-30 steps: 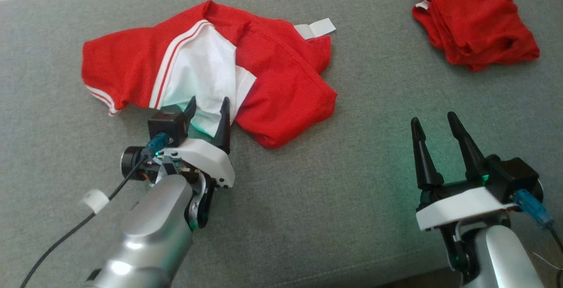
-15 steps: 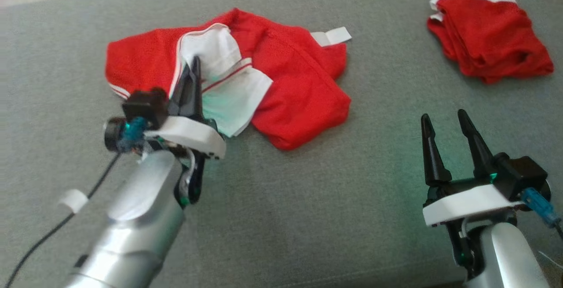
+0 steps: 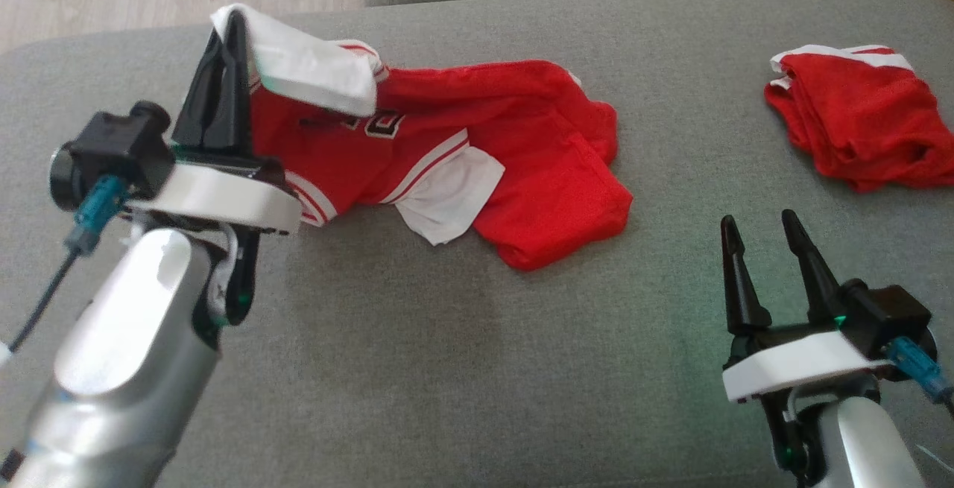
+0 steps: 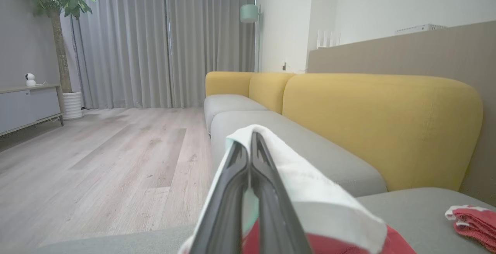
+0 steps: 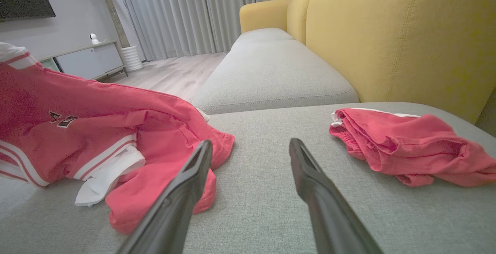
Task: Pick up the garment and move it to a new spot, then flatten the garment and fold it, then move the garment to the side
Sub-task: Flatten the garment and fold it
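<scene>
Leave the right gripper [image 3: 758, 217], 2 fingers spread and empty, low over the grey fabric sofa cushion [image 3: 447, 369]. With the left gripper [image 3: 232, 20] pinching the white edge of the red mesh jersey [image 3: 536, 145], far end trailing on the cushion, lift higher before carrying. Steer clear of the folded red garment [image 3: 857, 130] beyond.

A living room is indicated by a yellow-backed grey fabric sofa [image 4: 381, 126], grey floor-length curtains [image 4: 166, 44] and pale wood-plank flooring [image 4: 116, 161].
</scene>
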Motion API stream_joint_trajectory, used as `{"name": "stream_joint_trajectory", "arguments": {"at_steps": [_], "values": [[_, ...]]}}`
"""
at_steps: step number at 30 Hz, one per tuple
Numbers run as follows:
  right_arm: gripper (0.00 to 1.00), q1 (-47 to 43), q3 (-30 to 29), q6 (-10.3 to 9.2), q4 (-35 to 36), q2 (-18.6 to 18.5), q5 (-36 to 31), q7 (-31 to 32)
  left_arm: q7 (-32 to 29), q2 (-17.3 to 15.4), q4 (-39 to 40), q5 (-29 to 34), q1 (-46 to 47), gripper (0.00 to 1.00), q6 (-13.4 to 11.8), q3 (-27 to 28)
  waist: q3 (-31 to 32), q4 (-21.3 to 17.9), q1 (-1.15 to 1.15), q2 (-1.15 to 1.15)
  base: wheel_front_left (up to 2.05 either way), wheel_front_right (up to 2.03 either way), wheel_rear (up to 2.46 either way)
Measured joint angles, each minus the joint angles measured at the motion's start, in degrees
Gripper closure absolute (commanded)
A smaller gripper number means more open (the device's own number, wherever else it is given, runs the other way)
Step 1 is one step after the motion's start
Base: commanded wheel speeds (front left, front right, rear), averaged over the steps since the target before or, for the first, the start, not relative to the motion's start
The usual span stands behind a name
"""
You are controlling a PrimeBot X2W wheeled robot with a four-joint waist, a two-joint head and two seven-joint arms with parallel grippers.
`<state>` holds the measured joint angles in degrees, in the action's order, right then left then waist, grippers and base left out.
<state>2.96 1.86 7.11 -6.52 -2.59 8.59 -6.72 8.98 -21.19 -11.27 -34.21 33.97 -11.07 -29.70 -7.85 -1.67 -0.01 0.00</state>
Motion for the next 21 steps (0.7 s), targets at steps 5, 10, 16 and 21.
{"name": "stream_joint_trajectory", "arguments": {"at_steps": [5,10,16,21], "values": [[0.00,0.14,1.26,0.00,-0.02,0.00,0.36,0.00,-6.28,-1.52,-1.21,-1.33,2.06,1.00,2.27,-0.27,-0.76,-0.73,0.00,0.00,0.00,0.00,0.00],[0.00,2.77,4.10,0.00,-0.03,0.00,0.43,-0.02,-9.50,-4.68,-10.70,-0.03,12.18,1.00,4.08,0.03,-3.08,-3.65,0.01,0.00,0.00,0.00,0.00],[0.00,5.44,6.41,0.00,-0.21,-0.02,0.87,-0.74,-8.18,-7.01,-21.02,1.98,22.54,1.00,4.54,2.05,-7.35,-8.48,0.02,0.00,0.00,0.00,0.00],[0.00,6.12,6.48,0.00,-1.51,-0.02,1.58,-1.96,-4.63,-6.14,-28.73,2.40,23.53,0.00,6.62,1.85,-11.73,-11.88,0.03,0.00,0.00,0.00,0.00]]}}
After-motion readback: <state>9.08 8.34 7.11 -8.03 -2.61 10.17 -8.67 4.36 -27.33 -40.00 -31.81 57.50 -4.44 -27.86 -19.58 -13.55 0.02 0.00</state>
